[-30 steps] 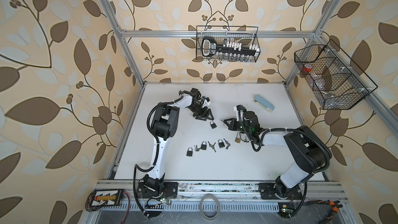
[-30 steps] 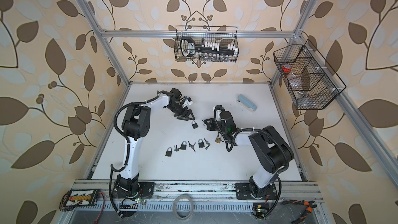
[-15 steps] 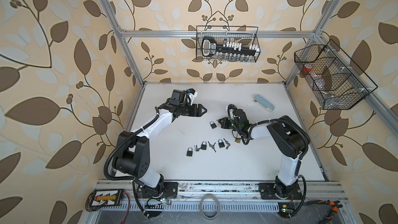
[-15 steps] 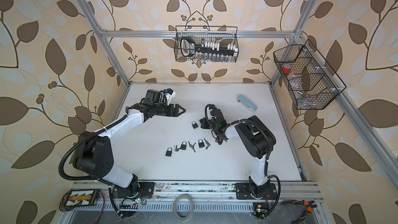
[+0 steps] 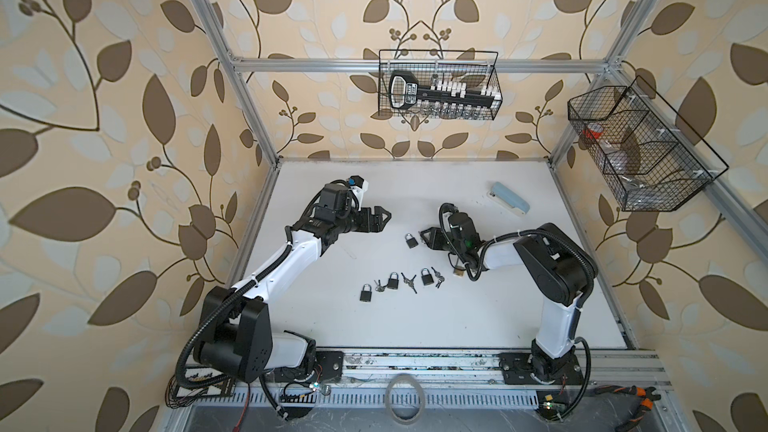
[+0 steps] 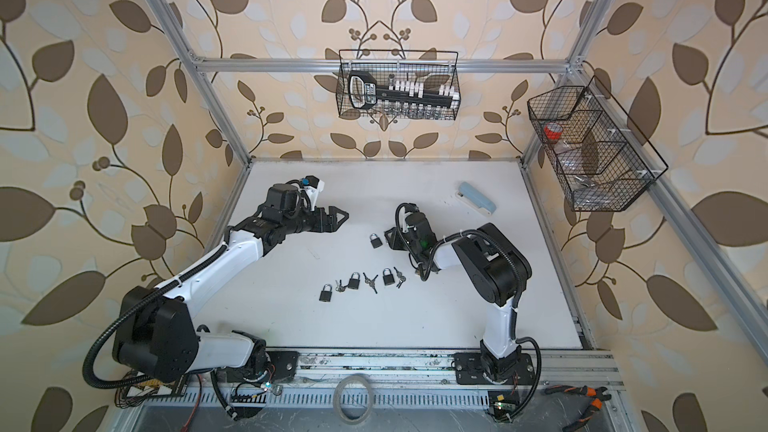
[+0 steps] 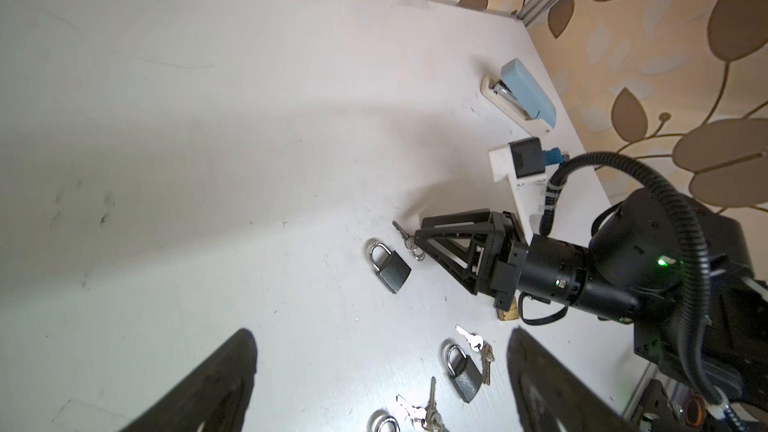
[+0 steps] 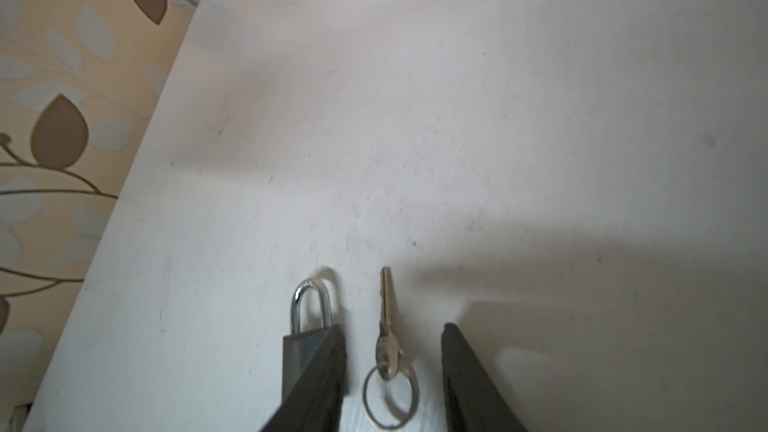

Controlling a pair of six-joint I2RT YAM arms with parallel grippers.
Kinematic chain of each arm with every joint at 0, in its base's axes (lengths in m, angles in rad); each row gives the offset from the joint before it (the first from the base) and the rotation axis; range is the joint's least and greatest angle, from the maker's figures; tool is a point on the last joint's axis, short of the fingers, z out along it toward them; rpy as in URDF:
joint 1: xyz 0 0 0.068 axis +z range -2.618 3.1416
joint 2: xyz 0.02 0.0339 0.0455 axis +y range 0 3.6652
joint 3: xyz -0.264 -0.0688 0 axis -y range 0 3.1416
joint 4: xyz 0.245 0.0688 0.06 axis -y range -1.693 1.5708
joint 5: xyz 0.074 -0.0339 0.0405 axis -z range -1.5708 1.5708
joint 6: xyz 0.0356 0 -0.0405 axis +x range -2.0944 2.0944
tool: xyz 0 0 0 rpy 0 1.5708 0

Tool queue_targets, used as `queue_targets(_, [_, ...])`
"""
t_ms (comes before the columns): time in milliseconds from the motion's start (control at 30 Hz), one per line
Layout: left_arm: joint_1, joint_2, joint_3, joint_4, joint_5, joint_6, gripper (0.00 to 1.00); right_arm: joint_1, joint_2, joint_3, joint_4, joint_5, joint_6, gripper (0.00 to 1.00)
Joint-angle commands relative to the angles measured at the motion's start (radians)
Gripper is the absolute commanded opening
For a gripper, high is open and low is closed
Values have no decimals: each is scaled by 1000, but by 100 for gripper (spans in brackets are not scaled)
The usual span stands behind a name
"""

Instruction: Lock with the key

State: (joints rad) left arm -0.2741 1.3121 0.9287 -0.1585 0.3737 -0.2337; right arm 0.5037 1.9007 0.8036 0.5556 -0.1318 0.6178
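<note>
A small dark padlock [image 5: 411, 240] [image 6: 376, 240] lies flat on the white table [image 5: 478, 317], its shackle [image 8: 311, 301] closed. Right beside it lies a key [image 8: 386, 317] on a ring [image 8: 388, 396], also seen in the left wrist view as the key [image 7: 405, 236] next to the padlock [image 7: 390, 268]. My right gripper [image 8: 391, 330] [image 5: 423, 236] is low over the table, open, with the key lying loose between its fingers and one finger over the padlock's body. My left gripper [image 5: 386, 216] [image 7: 380, 334] hovers open and empty, well to the left of the padlock.
A row of three more padlocks [image 5: 392, 280] with key bunches [image 5: 409, 282] lies nearer the front. A brass padlock [image 5: 459, 272] sits under my right arm. A blue stapler [image 5: 509, 198] lies at the back right. Wire baskets [image 5: 438, 85] hang on the walls.
My left gripper drew back from the padlock to the left and opened wider. My right gripper went from shut to open, leaving the key on the table beside the padlock.
</note>
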Motion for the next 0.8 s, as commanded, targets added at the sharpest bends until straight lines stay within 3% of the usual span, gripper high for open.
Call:
queue_targets(0, [-1,-94,-64,83,-143,-13,99,1,-109,-36,-30,62,-47,50])
queue_targets(100, [0,-212,-181,189,-291,-6,99,-7,-249,-110,-13,160,-105,70])
queue_targets(267, [-1,-344,-410,414,-513,155,99,-108,-456,-289,115,339,-218,97])
queue_targets(400, [0,-327,-482,480,-695,253,99,-245,-561,-332,119,390,-375,99])
queue_targets(533, [0,-237,-494,543,-745,298,99,-315,-565,-349,124,482,-524,99])
queue_targets(767, [15,-85,-529,684,-765,323,99,-362,-509,-336,90,582,-613,99])
